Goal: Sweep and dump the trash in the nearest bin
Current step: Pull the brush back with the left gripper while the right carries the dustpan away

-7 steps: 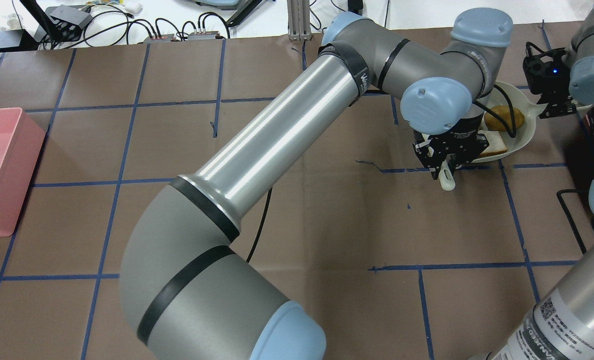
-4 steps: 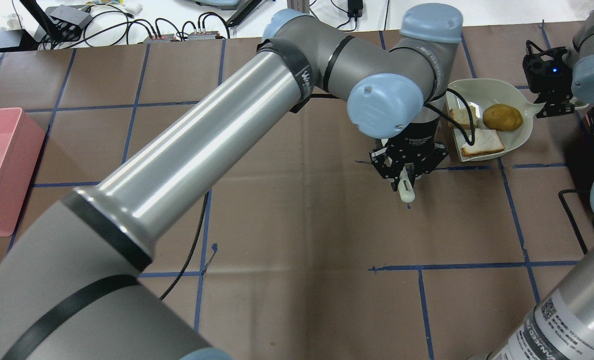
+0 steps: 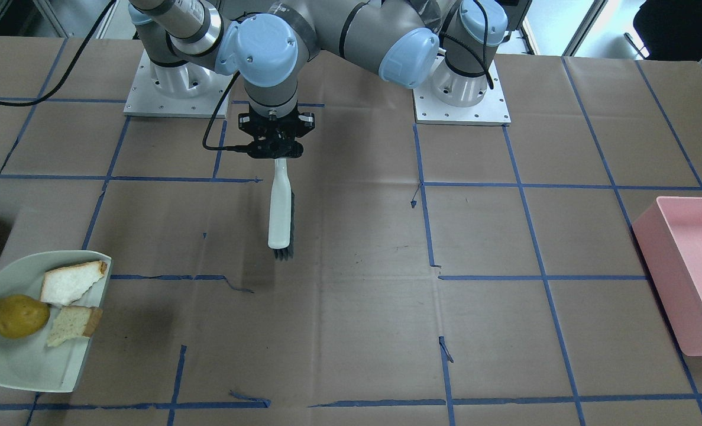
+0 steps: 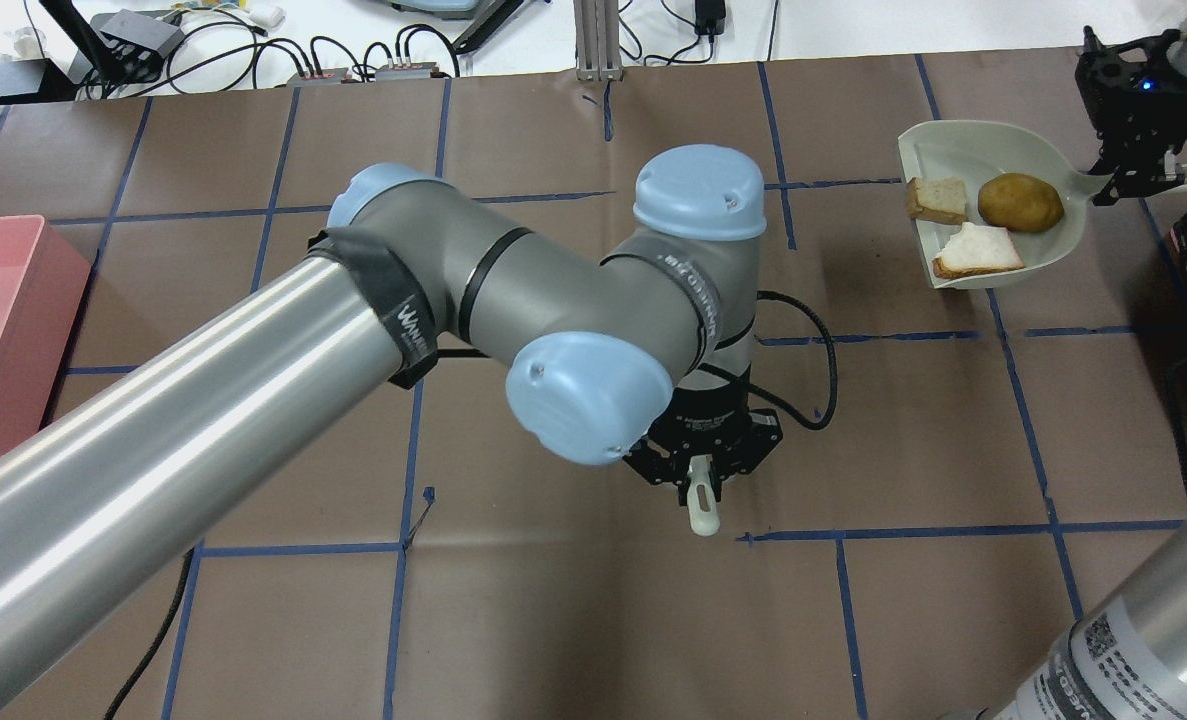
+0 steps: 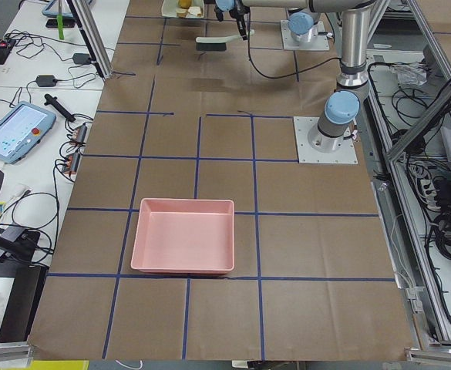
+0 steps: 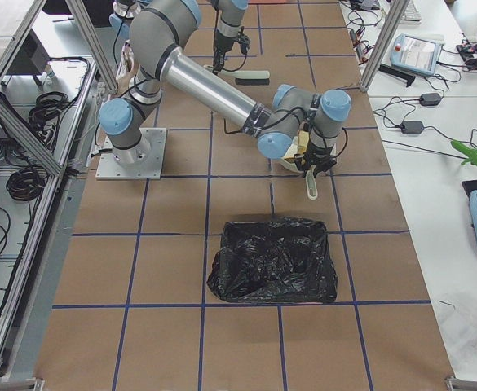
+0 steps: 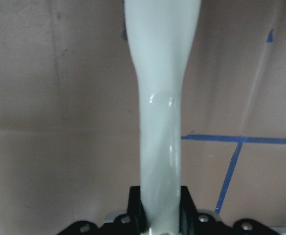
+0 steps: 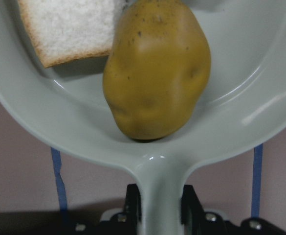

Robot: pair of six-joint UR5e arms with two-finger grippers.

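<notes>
You see the table from behind and above the robot, and again from across it, facing the robot. Two far end cameras look along it. Your wrist cameras sit close: left along the brush, right into the dustpan, which both table-wide views share.

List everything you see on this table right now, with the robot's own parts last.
pale scoop-shaped plastic dustpan: one, off-white, robot's right side, held by its handle
small yellow-brown potato: one, in the dustpan
torn white bread pieces: two, tan crust, in the dustpan beside the potato
white-handled brush with black bristles: one, mid-table, held by its handle
pink rectangular bin: one, robot's left end
black bag-lined bin: one, robot's right end
brown paper-covered table: one, blue tape grid
left gripper: shut on the brush
right gripper: shut on the dustpan
</notes>
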